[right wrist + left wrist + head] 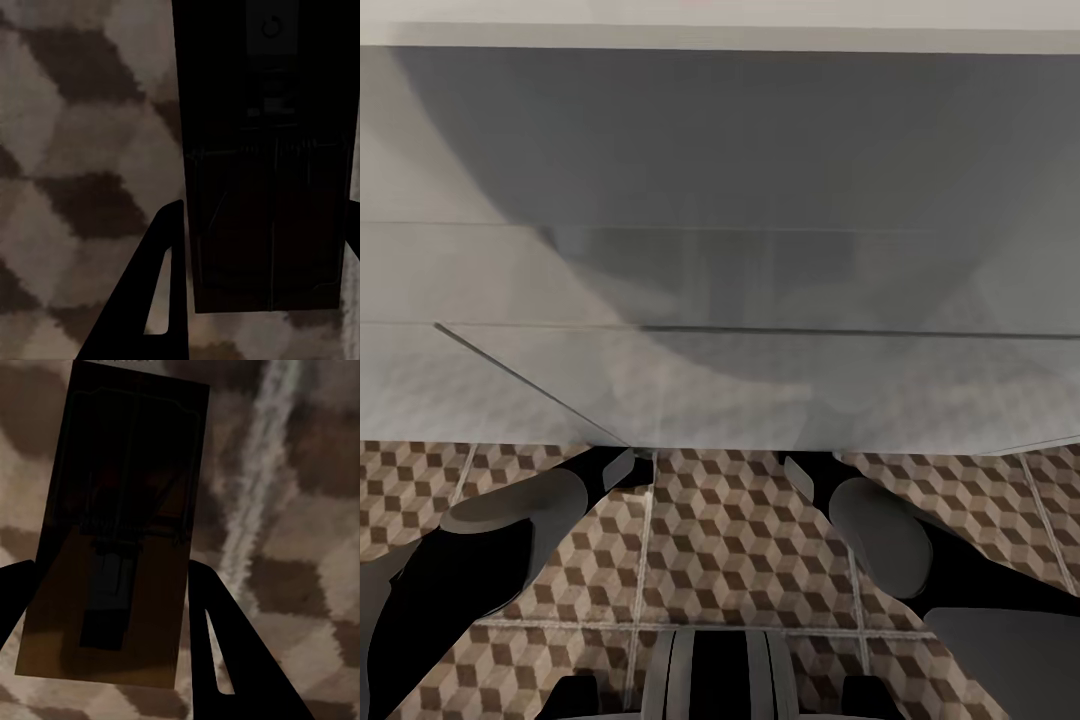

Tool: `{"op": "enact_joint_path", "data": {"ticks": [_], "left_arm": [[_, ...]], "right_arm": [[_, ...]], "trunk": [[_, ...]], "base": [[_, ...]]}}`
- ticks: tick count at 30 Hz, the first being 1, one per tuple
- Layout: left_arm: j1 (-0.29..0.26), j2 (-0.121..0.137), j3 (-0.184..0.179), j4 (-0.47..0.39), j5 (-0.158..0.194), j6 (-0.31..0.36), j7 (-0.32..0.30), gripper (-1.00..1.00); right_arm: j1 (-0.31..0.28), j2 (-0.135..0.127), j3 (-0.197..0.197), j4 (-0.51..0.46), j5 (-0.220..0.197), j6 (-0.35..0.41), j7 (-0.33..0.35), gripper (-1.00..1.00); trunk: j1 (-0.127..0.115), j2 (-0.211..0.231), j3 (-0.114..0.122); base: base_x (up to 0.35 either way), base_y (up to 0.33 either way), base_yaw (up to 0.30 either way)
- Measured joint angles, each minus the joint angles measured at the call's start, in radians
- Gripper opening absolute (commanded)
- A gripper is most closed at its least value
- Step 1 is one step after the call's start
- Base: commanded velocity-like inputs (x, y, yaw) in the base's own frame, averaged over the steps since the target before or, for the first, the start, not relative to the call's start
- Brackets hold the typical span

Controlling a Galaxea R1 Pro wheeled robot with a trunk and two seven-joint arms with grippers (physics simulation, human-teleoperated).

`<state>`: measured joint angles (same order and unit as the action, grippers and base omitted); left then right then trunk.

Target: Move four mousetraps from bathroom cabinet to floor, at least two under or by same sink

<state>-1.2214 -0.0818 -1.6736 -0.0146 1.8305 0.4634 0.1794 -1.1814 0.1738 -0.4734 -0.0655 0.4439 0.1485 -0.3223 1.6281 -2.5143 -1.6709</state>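
- Right up against the left wrist camera, a mousetrap (112, 540) sits flat between the left gripper (112, 607) fingers (225, 652), one on each long edge; whether they pinch it or merely straddle it, I cannot tell.
- Over on the right wrist view, same story: a second mousetrap (266, 172) fills the gap in the right gripper (262, 247), one finger (154, 292) alongside it, grip uncertain.
- Behind both traps, close up, lies the cube-patterned bathroom floor (740, 530).
- From the head view, both arms reach forward and down under the white sink (720, 300), wrists vanishing beneath its front edge.
- My read: two traps are at the floor beneath the sink, which would cover the sink condition once let go.
- Two more traps are unaccounted for here, so likely half remains.
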Motion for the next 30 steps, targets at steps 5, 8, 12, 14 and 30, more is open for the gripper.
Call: {"op": "enact_joint_path", "data": {"ticks": [5, 8, 12, 14, 30], "left_arm": [[0.000, 0.000, 0.000, 0.000, 0.001, -0.001, 0.000, -1.00], [0.000, 0.000, 0.000, 0.001, 0.001, -0.001, 0.000, -1.00], [0.000, 0.001, 0.000, 0.000, 0.004, -0.001, -0.001, -1.00], [0.000, 0.003, 0.004, -0.001, 0.008, -0.003, -0.001, -1.00], [0.000, 0.007, 0.014, -0.001, 0.012, -0.011, -0.002, -1.00]], "right_arm": [[0.000, 0.000, 0.000, 0.000, 0.000, -0.001, 0.001, -1.00], [0.000, 0.000, -0.001, 0.000, 0.000, -0.001, 0.000, -1.00], [0.000, 0.000, 0.000, 0.000, 0.001, -0.001, 0.001, -1.00], [0.000, 0.000, 0.000, 0.001, 0.001, -0.001, 0.001, -1.00], [-0.001, 0.000, -0.002, 0.002, 0.000, -0.025, 0.001, -1.00]], "trunk": [[0.000, 0.000, 0.000], [0.000, 0.000, 0.000], [0.000, 0.000, 0.000], [0.000, 0.000, 0.000], [0.000, 0.000, 0.000]], "base": [[0.000, 0.000, 0.000], [0.000, 0.000, 0.000], [0.000, 0.000, 0.000], [0.000, 0.000, 0.000], [0.000, 0.000, 0.000]]}}
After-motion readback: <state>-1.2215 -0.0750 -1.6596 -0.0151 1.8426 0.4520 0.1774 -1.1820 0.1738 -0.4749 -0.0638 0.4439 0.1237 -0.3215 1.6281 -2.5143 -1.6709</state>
